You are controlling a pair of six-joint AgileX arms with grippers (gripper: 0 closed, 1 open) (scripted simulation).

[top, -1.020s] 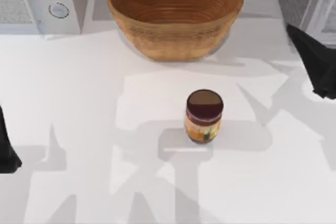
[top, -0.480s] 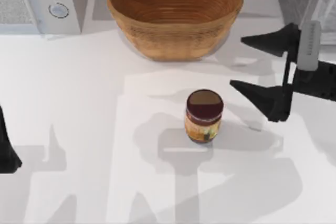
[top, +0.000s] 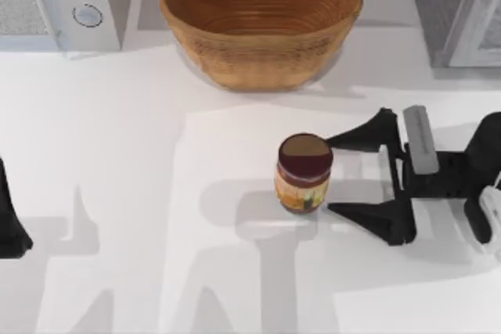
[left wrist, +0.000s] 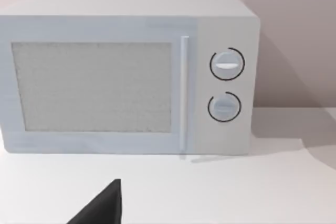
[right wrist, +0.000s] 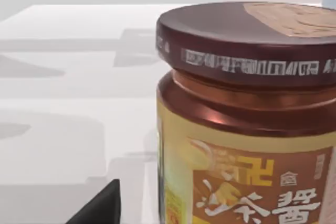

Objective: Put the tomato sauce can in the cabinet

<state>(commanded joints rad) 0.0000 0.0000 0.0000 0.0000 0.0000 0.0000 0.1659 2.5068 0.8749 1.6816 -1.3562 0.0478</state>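
Left arm: parked at the table's [top: 117, 271] left edge, well apart from everything in play; its wrist camera faces the microwave [left wrist: 126, 74], which stands at the far left corner. Whether the left gripper's [left wrist: 100, 208] fingers are apart or together I cannot tell.
Basket: the woven basket [top: 261, 25] sits at the back, beyond and to the left of the right gripper, out of the approach line.
Tomato sauce can: the tomato sauce can [top: 304, 174] stands upright on the table near its middle, free of any touch, just ahead of the right gripper's fingertips. The right wrist view has it close up, maroon lid over the yellow label.
Right gripper: the right gripper [top: 348, 176] comes in low from the right with its fingers spread wide, one tip beside the lid's far side and one near the can's near side. That spread looks chosen so the can can slide between the fingers for a side grasp.
Cabinet: the grey cabinet [top: 454, 9] stands at the back right, behind the gripper.
Change: half a second ago the gripper was farther right and farther back; it has swung in and now lines up with the can, which has not moved.
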